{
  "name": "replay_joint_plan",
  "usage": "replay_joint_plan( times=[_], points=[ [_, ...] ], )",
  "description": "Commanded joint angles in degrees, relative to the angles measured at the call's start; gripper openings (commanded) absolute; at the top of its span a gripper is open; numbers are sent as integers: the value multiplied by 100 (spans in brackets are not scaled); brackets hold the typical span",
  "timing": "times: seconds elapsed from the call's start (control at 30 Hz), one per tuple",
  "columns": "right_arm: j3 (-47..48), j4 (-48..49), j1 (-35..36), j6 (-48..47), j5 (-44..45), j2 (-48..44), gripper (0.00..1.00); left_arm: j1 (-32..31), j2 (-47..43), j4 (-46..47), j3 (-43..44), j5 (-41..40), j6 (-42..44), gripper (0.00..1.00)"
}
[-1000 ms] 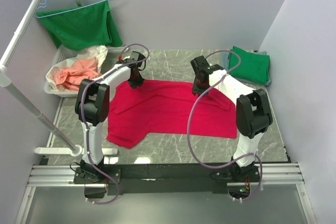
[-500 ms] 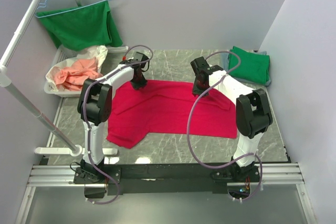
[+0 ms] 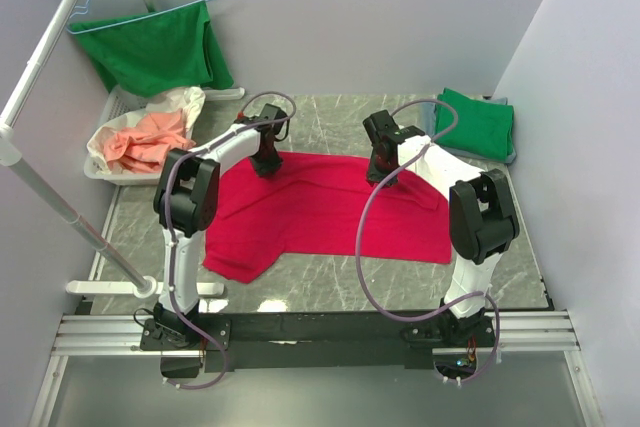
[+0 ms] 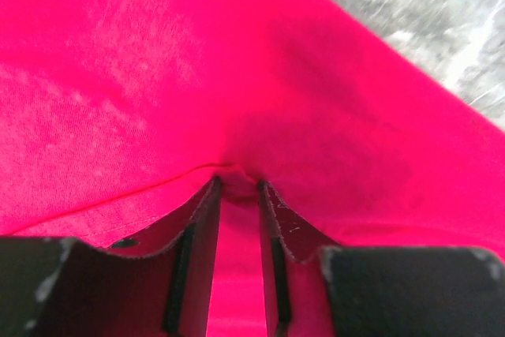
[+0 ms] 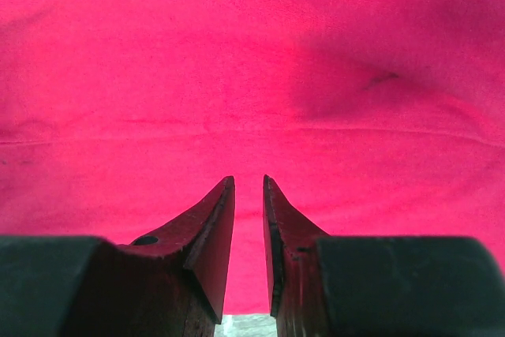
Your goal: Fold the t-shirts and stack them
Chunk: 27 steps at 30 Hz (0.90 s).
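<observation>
The crimson-red t-shirt [image 3: 320, 209] lies spread on the marble table. It fills the left wrist view [image 4: 158, 76] and the right wrist view [image 5: 252, 53]. My left gripper [image 3: 265, 155] is at its far left edge, jaws part open at a small fold of red cloth [image 4: 237, 179]. My right gripper [image 3: 380, 162] stands on the far edge right of centre; its jaws are a narrow gap apart with flat cloth beyond the tips [image 5: 248, 183]. A folded green t-shirt [image 3: 478, 125] lies on a grey one [image 3: 512, 152] at the far right. Another green tee [image 3: 155, 52] hangs on a hanger.
A white basket [image 3: 100, 169] holding orange and white cloth stands at the far left. A white rack pole [image 3: 60, 202] slants along the left side, with its foot [image 3: 105, 287] on the table. Red cloth [image 3: 330, 122] lies between the two grippers.
My left gripper has shifted a little to the right along the shirt's far edge. The right arm and the shirt have not visibly moved.
</observation>
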Motion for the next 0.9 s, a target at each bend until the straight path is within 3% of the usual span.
replay_joint_plan(
  times=[0.0,0.17,0.4,0.87],
  points=[
    [-36,97,35,-43,96,-176,28,-4,240,-203,315,-297,-21,33],
    [17,62,27,-61,114,-132,28,-4,424,-291,509,-332,5,32],
    [-9,62,35,-35,105,-123,28,-4,56,-283,122,-464,-74,1],
    [-194,150,27,0,52,-237,28,-435,-806,-581,-502,-885,-188,2]
  ],
)
